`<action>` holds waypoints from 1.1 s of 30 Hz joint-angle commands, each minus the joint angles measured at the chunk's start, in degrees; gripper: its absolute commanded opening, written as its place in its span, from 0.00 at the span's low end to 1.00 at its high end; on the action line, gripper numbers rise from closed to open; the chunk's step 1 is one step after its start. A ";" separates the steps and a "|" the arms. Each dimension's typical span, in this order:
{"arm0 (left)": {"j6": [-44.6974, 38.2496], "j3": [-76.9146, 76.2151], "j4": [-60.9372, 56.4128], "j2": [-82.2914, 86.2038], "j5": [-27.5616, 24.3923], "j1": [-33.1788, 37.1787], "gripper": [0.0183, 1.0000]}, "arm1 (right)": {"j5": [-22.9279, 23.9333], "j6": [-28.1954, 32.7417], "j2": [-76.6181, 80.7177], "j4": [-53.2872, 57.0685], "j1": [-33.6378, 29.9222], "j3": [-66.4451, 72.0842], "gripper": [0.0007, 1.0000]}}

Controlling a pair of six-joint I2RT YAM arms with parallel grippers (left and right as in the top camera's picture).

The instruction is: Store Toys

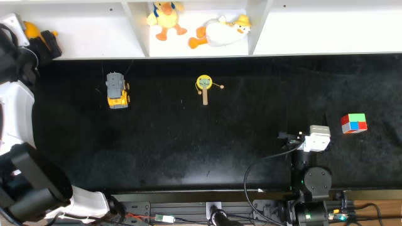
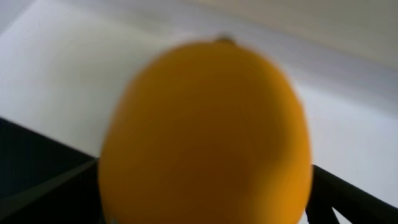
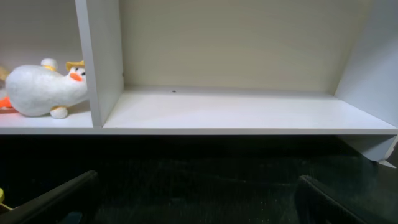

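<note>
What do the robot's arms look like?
The left arm is chunky, white with black joints. The right arm is black with a white block at its end, black cables looping beside it, and dark fingers.

shelf [image 1: 326,31] middle bay: two plush toys [image 1: 220,31]; table [image 1: 188,144]: truck [image 1: 117,90] left of rattle [image 1: 204,83]; cube [image 1: 353,123] right

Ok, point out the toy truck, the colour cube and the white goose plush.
toy truck [image 1: 117,91], top view, its body.
colour cube [image 1: 353,123], top view, its centre.
white goose plush [image 3: 38,92], right wrist view, its belly.
</note>
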State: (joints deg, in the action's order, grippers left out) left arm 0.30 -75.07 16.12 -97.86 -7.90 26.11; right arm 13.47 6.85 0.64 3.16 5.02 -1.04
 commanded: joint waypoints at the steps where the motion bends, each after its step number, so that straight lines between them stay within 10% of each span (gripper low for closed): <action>1: -0.83 0.35 2.56 5.09 0.09 -0.26 1.00 | -0.35 -0.22 -0.44 -0.11 0.22 0.79 1.00; 18: -1.75 26.43 15.85 33.20 0.79 -8.63 1.00 | -0.37 -0.20 -0.44 -0.11 0.22 0.79 1.00; 33: 0.24 27.17 16.50 22.34 0.22 -20.59 1.00 | -0.37 -0.22 -0.44 -0.11 0.22 0.79 1.00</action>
State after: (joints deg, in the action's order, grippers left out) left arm -0.10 -48.25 33.52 -72.97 -7.25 6.46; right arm 13.45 6.85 0.64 3.16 5.02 -1.04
